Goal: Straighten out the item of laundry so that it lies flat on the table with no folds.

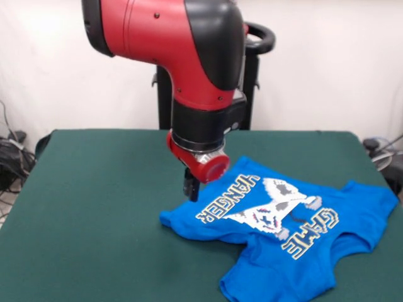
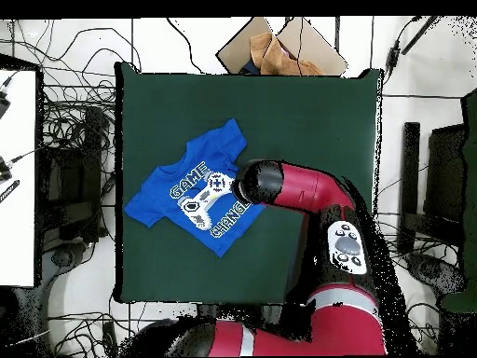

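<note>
Gripper (image 1: 191, 187) sits low at the T-shirt's (image 1: 283, 245) hem edge, its 9 o'clock side from the front; it's closed. I reckon it's there to tug that folded hem flat on the table (image 1: 94, 207)

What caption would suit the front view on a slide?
Red robot arm lowers its gripper at the edge of a rumpled blue T-shirt on a green table.
</note>
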Controlling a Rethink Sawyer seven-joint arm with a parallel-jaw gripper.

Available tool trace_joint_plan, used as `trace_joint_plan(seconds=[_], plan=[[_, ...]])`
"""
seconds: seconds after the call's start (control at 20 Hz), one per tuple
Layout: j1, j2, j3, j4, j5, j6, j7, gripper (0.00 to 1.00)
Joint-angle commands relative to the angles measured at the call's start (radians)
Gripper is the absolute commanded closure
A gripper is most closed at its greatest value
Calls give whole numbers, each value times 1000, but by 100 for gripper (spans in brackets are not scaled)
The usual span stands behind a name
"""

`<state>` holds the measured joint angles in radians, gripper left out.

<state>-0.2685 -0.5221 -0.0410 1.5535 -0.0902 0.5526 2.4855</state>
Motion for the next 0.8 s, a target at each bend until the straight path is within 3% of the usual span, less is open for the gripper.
trace_joint_plan(seconds=[0.05, 0.5, 0.8], plan=[[-24, 21, 138, 21, -29, 39, -112, 100], [-85, 37, 200, -2, -66, 15, -167, 100], [-66, 26, 191, -10, -96, 17, -131, 100]])
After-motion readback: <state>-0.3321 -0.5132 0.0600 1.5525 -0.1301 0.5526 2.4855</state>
